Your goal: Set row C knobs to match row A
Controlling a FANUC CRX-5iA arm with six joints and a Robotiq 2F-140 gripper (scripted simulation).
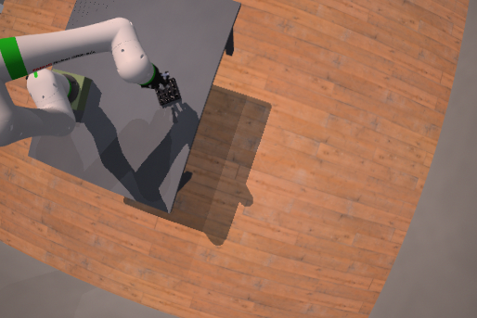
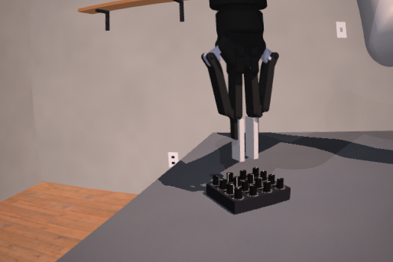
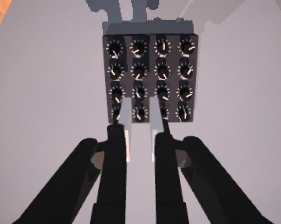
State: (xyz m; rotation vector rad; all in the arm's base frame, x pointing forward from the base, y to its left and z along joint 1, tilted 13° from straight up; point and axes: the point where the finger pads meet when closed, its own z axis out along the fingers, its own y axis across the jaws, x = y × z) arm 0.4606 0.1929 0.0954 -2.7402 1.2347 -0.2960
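Sixteen knobs were counted on the knob box (image 1: 168, 95) (image 2: 264, 201) (image 3: 147, 107), which was seated on the bench (image 1: 153, 11) (image 2: 172, 227) (image 3: 51, 110). Above it, the end effector (image 1: 173, 108) (image 2: 245, 159) (image 3: 140, 110) was held slightly spread, nothing gripped.

A brown wooden shelf (image 2: 141, 2) hangs on the plain grey wall (image 2: 126, 82), seemingly beyond the grey counter's (image 1: 186, 30) (image 2: 183, 231) far edge.

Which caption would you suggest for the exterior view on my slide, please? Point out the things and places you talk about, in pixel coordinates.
Gripper (image 2: 245, 159) poised above the black knob box (image 2: 261, 202), its pale fingers slightly apart with nothing between them.
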